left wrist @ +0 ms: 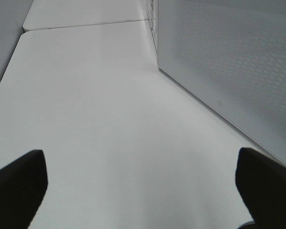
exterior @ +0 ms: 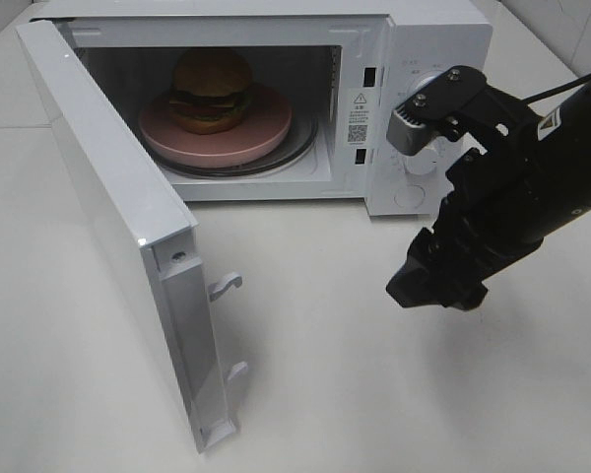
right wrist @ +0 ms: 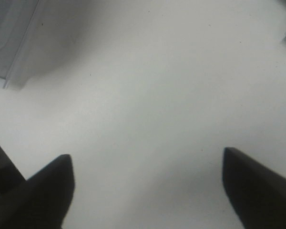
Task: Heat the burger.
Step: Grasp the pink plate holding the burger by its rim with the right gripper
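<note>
The burger point(exterior: 211, 91) with a tan bun and dark patty sits on a round pink plate point(exterior: 266, 126) inside the open white microwave point(exterior: 428, 39). The microwave door point(exterior: 108, 207) stands swung out toward the front left. My right gripper point(exterior: 435, 288) hangs over the table in front of the microwave's control panel, open and empty; its wrist view shows both fingertips point(right wrist: 43, 191) wide apart above bare table. My left gripper point(left wrist: 143, 191) does not show in the high view; its wrist view shows its fingertips point(left wrist: 19, 186) wide apart, empty, beside the door's outer face point(left wrist: 229, 62).
The white table point(exterior: 374, 394) spreads in front of the microwave. The door's latch hooks point(exterior: 225, 286) stick out from its free edge. Control knobs point(exterior: 424, 158) sit on the microwave's right panel, partly behind the right arm.
</note>
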You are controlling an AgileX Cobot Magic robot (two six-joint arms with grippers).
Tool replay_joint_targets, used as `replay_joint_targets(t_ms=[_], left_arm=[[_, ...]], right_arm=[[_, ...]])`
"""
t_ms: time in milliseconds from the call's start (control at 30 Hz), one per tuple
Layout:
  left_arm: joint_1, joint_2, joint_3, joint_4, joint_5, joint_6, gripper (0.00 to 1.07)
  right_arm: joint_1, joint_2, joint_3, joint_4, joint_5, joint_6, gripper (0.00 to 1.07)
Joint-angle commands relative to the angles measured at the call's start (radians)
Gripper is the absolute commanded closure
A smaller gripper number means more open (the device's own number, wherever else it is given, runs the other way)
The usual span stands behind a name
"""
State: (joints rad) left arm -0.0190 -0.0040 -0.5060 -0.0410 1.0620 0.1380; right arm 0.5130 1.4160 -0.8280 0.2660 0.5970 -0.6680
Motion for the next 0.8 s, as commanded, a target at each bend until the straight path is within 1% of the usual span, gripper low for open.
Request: replay_joint_targets(t_ms=[33,67,100,167,300,333,367,433,467,500,533,567,600,633,667,700,733,767,800], left_arm=[[-0.004,-0.020,0.000,-0.007,-0.016,-0.006,0.02],[-0.004,-0.020,0.000,-0.007,-0.016,-0.006,0.02],[-0.004,-0.020,0.000,-0.007,-0.016,-0.006,0.02],[-0.004,-0.020,0.000,-0.007,-0.016,-0.006,0.02],[-0.004,-0.020,0.000,-0.007,-0.016,-0.006,0.02],[-0.004,-0.020,0.000,-0.007,-0.016,-0.006,0.02],[-0.004,-0.020,0.000,-0.007,-0.016,-0.006,0.02],[-0.004,-0.020,0.000,-0.007,-0.016,-0.006,0.02],[-0.004,-0.020,0.000,-0.007,-0.016,-0.006,0.02],[-0.004,-0.020,0.000,-0.007,-0.016,-0.006,0.02],[-0.004,-0.020,0.000,-0.007,-0.016,-0.006,0.02],[-0.004,-0.020,0.000,-0.007,-0.016,-0.006,0.02],[-0.004,-0.020,0.000,-0.007,-0.016,-0.006,0.02],[-0.004,-0.020,0.000,-0.007,-0.016,-0.006,0.02],[-0.004,-0.020,0.000,-0.007,-0.016,-0.006,0.02],[-0.004,-0.020,0.000,-0.007,-0.016,-0.006,0.02],[-0.004,-0.020,0.000,-0.007,-0.016,-0.006,0.02],[-0.004,-0.020,0.000,-0.007,-0.016,-0.006,0.02],[-0.004,-0.020,0.000,-0.007,-0.016,-0.006,0.02]], right_arm=[[0.003,0.024,-0.020,-0.025,0.086,-0.154,0.06],[0.003,0.044,-0.035,-0.038,0.133,-0.263,0.06],[0.003,0.044,-0.035,-0.038,0.133,-0.263,0.06],[0.003,0.075,-0.066,-0.045,0.186,-0.423,0.07],[0.003,0.102,-0.105,-0.058,0.190,-0.474,0.07],[0.003,0.111,-0.116,-0.068,0.190,-0.480,0.08],[0.003,0.140,-0.149,-0.094,0.187,-0.501,0.08],[0.003,0.155,-0.162,-0.102,0.184,-0.517,0.08],[0.017,0.194,-0.204,-0.108,0.186,-0.563,0.08],[0.017,0.194,-0.204,-0.108,0.186,-0.563,0.08],[0.040,0.232,-0.253,-0.108,0.206,-0.620,0.08],[0.040,0.232,-0.253,-0.108,0.206,-0.620,0.08],[0.051,0.249,-0.276,-0.108,0.219,-0.651,0.08],[0.073,0.287,-0.333,-0.106,0.242,-0.691,0.09],[0.083,0.309,-0.366,-0.104,0.245,-0.704,0.09],[0.083,0.309,-0.366,-0.104,0.245,-0.704,0.09],[0.099,0.361,-0.428,-0.104,0.244,-0.719,0.10],[0.104,0.388,-0.464,-0.104,0.244,-0.722,0.10],[0.104,0.388,-0.464,-0.104,0.244,-0.722,0.10]])
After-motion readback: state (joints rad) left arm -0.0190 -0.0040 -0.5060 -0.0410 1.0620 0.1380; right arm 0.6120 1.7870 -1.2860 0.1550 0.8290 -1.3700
